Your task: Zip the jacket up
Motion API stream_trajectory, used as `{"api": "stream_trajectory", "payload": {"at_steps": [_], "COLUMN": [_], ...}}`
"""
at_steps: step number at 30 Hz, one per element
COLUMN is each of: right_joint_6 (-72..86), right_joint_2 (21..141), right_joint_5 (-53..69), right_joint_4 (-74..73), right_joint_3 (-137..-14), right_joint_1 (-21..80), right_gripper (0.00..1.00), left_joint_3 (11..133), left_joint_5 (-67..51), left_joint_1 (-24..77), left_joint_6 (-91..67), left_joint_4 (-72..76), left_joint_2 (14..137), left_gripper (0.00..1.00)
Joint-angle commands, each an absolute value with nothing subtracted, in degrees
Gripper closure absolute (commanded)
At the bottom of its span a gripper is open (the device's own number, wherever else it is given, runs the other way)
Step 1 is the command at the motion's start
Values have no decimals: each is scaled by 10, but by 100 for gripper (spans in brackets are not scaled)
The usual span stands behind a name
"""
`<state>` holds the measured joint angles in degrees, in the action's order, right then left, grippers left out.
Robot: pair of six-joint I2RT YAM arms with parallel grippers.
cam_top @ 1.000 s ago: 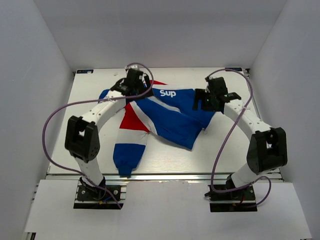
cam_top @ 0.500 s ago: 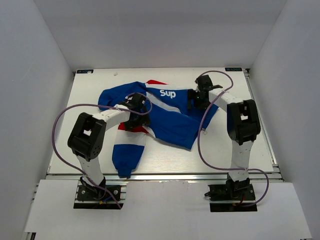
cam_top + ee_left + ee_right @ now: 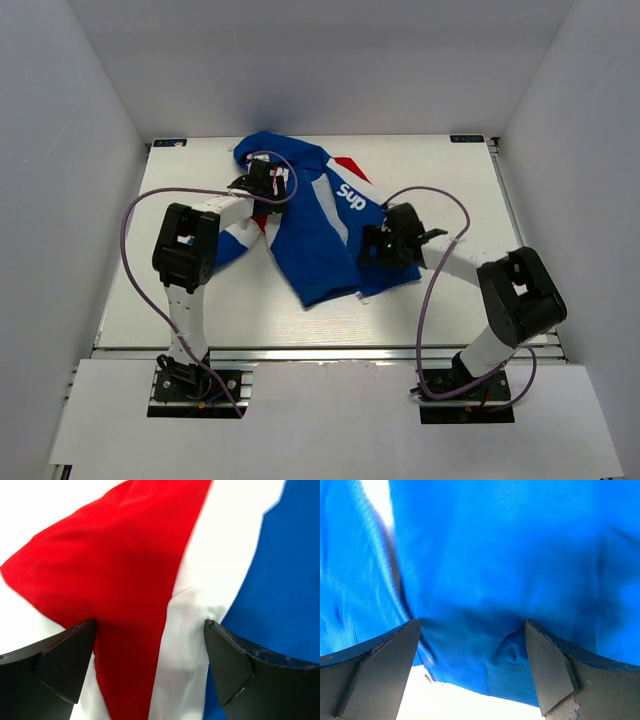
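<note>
The jacket [image 3: 318,225] lies crumpled at mid-counter [image 3: 530,300], chest lettering facing up. The left end effector [image 3: 262,186] sits with fingers spread over the red-and-white panel [image 3: 165,605], gripping nothing. The right end effector [image 3: 385,245] is likewise spread over blue fabric at the hem. A small metal zipper piece is visible at the hem; judged, zipping has not begun and alignment remains.

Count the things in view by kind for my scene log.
jacket: 1
left end effector: 1
right end effector: 1
table: 1
Total: 4
</note>
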<state>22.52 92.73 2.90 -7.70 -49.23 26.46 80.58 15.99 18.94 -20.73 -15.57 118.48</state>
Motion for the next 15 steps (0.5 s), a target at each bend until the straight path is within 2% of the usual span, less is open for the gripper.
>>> {"api": "stream_trajectory", "payload": {"at_steps": [1,5,12,15], "right_joint_6": [313,315,244,236], "right_joint_2": [928,894,844,810], "right_joint_5": [59,28,-25,-76], "right_joint_4": [-111,-105,-160,-189], "right_joint_3": [-422,-431,-493,-498], "right_joint_1": [321,323,329,364], "right_gripper": [11,11,11,11], "left_joint_3": [847,853,739,707], "left_joint_5": [91,83,77,39], "left_joint_1": [168,168,170,178], "left_joint_6": [-106,-111,-205,-255], "left_joint_4": [-83,-133,-178,-225], "left_joint_2": [1194,1159,994,944], "left_gripper": [2,2,2,2]}}
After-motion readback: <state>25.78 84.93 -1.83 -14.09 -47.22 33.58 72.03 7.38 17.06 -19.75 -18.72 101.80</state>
